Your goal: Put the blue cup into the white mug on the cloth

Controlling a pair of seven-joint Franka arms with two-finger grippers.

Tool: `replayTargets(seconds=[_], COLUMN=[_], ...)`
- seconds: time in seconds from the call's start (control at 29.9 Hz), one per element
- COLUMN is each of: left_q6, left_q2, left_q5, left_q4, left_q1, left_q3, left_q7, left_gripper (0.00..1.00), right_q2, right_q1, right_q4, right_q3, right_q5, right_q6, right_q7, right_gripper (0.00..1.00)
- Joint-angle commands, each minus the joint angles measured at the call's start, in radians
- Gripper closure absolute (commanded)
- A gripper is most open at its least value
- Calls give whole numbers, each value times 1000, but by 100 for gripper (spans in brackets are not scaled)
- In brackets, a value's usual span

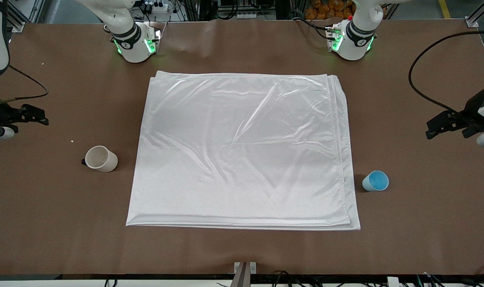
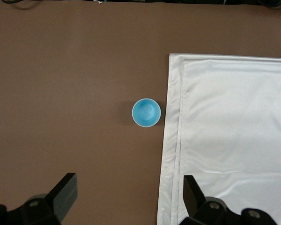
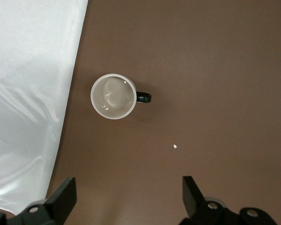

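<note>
The blue cup (image 1: 376,181) stands upright on the brown table, just off the cloth's edge toward the left arm's end. It also shows in the left wrist view (image 2: 146,112). The white mug (image 1: 101,158) stands upright on the table off the cloth's edge toward the right arm's end, its black handle pointing away from the cloth; the right wrist view shows it too (image 3: 113,96). The cloth (image 1: 242,151) lies flat mid-table with nothing on it. My left gripper (image 1: 435,127) is open and empty, up over the table's end. My right gripper (image 1: 40,116) is open and empty over the other end.
The arm bases (image 1: 136,44) (image 1: 351,40) stand at the table's farthest edge. A black cable (image 1: 419,93) loops over the table by the left arm. A small white crumb (image 1: 72,140) lies near the mug. The table's front edge carries a metal bracket (image 1: 244,269).
</note>
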Motion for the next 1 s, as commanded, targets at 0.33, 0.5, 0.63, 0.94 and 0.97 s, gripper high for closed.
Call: replayTargets(seconds=[0.33,0.5,0.63,0.94,0.97], left_q6=[210,293,334,425,425], left_q2=[159,236,271,345,349], left_q5=[26,29,30,43,43], left_q4=[-84,-75,-75,-78,-80], left_q1=[13,17,18,47,47], left_q3=[-4,-1,2,0,0], left_q7=[30,44,44,46,46], left_gripper=[0,0,0,0,0], right_q2=[60,103,140,217,226], right_q1=[-33,-31,-31,-30,-28], right_q4=[-106,-114,-114,-114,-114], right_q3=[5,7,7,7,7], right_q5=[8,8,9,32,32], right_q6=[192,231,269,340,347], right_q7=[-533,-628,-711,-886,-897], right_gripper=[0,0,0,0,0])
